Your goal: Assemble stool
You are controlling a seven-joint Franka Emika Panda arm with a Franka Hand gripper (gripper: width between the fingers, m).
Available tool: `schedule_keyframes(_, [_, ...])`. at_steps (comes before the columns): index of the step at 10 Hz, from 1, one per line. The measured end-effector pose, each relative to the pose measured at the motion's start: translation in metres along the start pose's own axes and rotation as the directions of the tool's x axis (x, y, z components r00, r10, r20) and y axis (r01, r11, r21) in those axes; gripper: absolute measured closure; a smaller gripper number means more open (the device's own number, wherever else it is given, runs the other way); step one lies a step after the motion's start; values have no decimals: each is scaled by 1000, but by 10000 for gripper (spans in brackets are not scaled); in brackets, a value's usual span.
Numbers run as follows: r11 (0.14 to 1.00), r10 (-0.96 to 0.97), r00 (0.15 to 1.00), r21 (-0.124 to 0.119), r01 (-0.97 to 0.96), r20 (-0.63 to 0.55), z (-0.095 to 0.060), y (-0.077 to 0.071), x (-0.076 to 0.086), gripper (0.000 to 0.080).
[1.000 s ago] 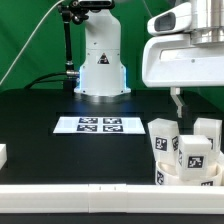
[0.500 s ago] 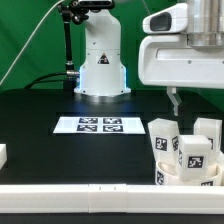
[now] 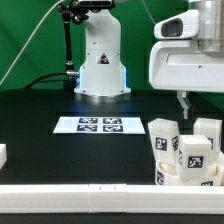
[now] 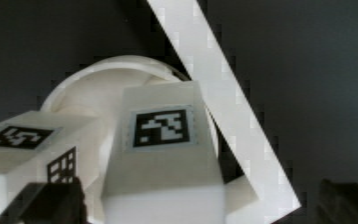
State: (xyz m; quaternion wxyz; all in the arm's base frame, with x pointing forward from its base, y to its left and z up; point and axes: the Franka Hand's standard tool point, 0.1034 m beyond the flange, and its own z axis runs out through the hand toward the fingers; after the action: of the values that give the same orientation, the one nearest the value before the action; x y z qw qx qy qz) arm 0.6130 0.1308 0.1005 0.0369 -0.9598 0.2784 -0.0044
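Observation:
The stool's round white seat (image 3: 172, 176) lies at the exterior view's lower right, with three chunky tagged legs standing on it: one (image 3: 163, 136), one (image 3: 195, 157) and one (image 3: 208, 131). My gripper (image 3: 184, 108) hangs above and just behind these legs, clear of them. In the wrist view the seat (image 4: 105, 80) curves behind a tagged leg (image 4: 163, 140) that runs down between my dark fingertips (image 4: 51, 205). A second tagged leg (image 4: 25, 150) stands beside it. My gripper (image 4: 190, 208) is open and holds nothing.
The marker board (image 3: 100, 125) lies mid-table before the robot base (image 3: 100, 60). A long white border rail (image 3: 90, 190) runs along the front edge and shows in the wrist view (image 4: 202, 60). A small white block (image 3: 3, 155) sits at the exterior view's left edge.
My gripper and hand have shifted a little toward the exterior view's right, staying above the legs. The stool parts have not moved.

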Motion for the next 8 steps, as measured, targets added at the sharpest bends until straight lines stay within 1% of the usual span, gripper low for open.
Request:
schedule_keyframes(1, [1000,3,1000,-2,-3,0,1,2,0,269])
schedule_keyframes(2, [1000,6,1000,-5,-6,1,3,5,0,410])
schedule_keyframes(3, [1000,7,1000,-3,-7,-5,4,7,1,466])
schedule_keyframes(5, [1000,-7,1000,4,7,-24,4,8,5,466])
schedule_keyframes(6, [998,-68,997,-9,68,-32,2,12,11,466])
schedule_keyframes(8, [1000,-31,999,-7,30,-33,2,12,11,466])
